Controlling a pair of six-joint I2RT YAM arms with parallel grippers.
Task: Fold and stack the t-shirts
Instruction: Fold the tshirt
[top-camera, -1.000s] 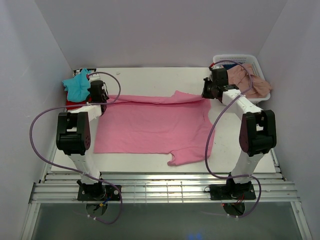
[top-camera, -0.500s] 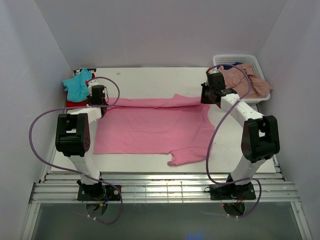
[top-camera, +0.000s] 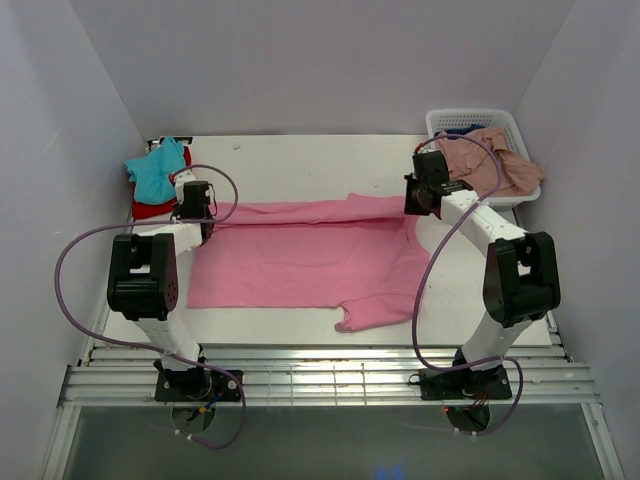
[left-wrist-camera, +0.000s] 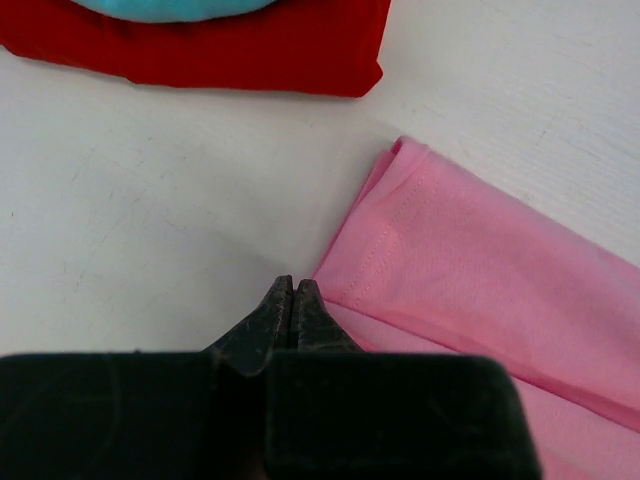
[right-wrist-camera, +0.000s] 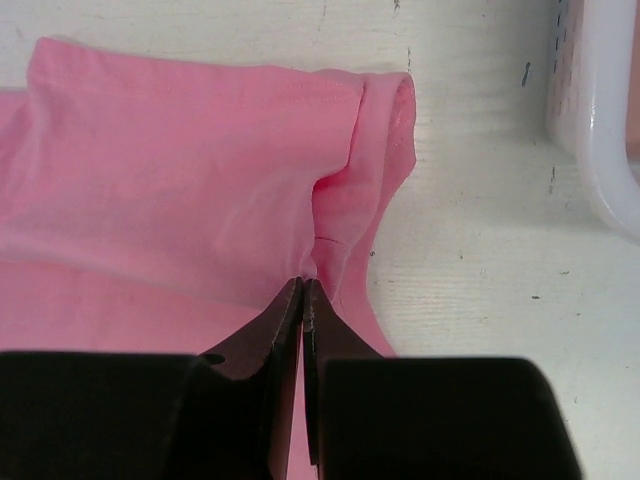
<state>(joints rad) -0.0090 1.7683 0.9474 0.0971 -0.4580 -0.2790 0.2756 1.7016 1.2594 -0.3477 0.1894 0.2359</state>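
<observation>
left pincer and right pincer clamp pink shirt; left's thin corner bite may slip, skewing the fold.

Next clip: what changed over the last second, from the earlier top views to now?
The left tool and right tool, both shut on the far edge of the pink t-shirt, drew it slightly toward the near side. Nothing was let go. The teal t-shirt, red t-shirt, basket and salmon t-shirt stayed put.
</observation>
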